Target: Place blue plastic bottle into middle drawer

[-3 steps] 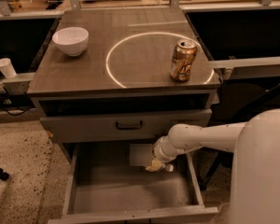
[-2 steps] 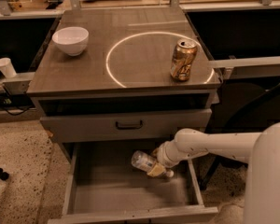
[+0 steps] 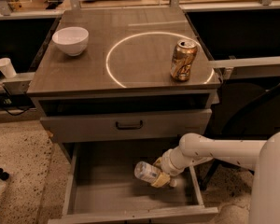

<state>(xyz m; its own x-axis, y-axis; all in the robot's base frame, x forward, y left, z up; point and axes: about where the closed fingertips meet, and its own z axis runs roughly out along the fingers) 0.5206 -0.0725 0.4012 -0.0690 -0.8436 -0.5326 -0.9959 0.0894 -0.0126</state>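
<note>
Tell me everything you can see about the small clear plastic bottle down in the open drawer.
The small clear plastic bottle is see-through with a pale label around its body; its cap cannot be made out. It lies tilted, nearly on its side, its free end pointing left. The robot's gripper is opening at its right end. It is inside the open grey metal drawer, over the right part of the bare floor; whether it touches that floor cannot be told.

I'd call this a robotics lab: a grey metal drawer cabinet [image 3: 79, 78] with a white ring marked on top, a speckled terrazzo floor [image 3: 18, 148] and black cables [image 3: 11, 110] at the side benches. My gripper [image 3: 161, 178], releasing the small clear blue plastic bottle [image 3: 146, 171], is inside the open grey middle drawer [image 3: 107, 195].
</note>
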